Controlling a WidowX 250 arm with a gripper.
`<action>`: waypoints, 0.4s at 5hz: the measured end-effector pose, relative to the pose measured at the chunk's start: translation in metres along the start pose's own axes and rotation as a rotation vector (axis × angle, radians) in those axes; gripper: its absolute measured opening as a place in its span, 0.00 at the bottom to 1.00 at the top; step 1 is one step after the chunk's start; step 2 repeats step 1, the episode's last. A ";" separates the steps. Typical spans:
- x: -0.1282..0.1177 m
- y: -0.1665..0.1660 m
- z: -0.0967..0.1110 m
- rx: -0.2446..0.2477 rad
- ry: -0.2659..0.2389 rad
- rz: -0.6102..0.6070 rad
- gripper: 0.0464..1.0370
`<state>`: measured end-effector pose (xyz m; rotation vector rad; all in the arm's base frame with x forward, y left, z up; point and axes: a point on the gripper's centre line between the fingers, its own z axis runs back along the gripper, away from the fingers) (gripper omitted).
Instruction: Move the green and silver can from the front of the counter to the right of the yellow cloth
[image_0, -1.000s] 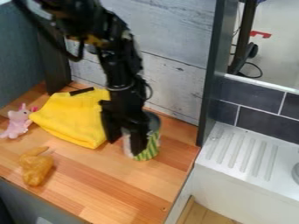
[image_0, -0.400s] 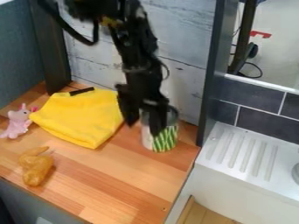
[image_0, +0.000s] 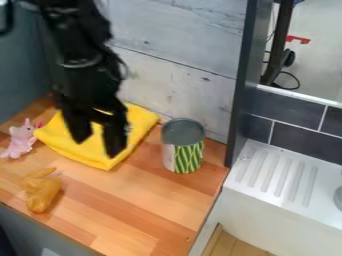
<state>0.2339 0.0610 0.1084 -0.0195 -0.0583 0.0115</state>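
The black gripper (image_0: 97, 145) hangs over the yellow cloth (image_0: 135, 126), open, with nothing held between its fingers. Part of the cloth is hidden behind it. To its right, a can (image_0: 184, 146) with a green-striped label and a grey top stands upright on the wooden counter, apart from the gripper. A small pink plush toy (image_0: 21, 139) lies at the cloth's left. Nearer the counter's front edge is an orange-brown object (image_0: 41, 190).
A white ribbed drainboard (image_0: 276, 172) lies right of the wooden counter (image_0: 151, 204), past a dark upright post (image_0: 242, 80). Behind the counter rises a whitewashed plank wall (image_0: 175, 40); a dark panel stands at the left.
The can first shifted right and back with the gripper around it. Since then the gripper has moved left, away from the can, to above the yellow cloth.
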 end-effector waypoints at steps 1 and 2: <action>-0.046 0.027 0.014 -0.011 0.039 0.013 0.96; -0.046 0.027 0.014 -0.011 0.039 0.013 0.96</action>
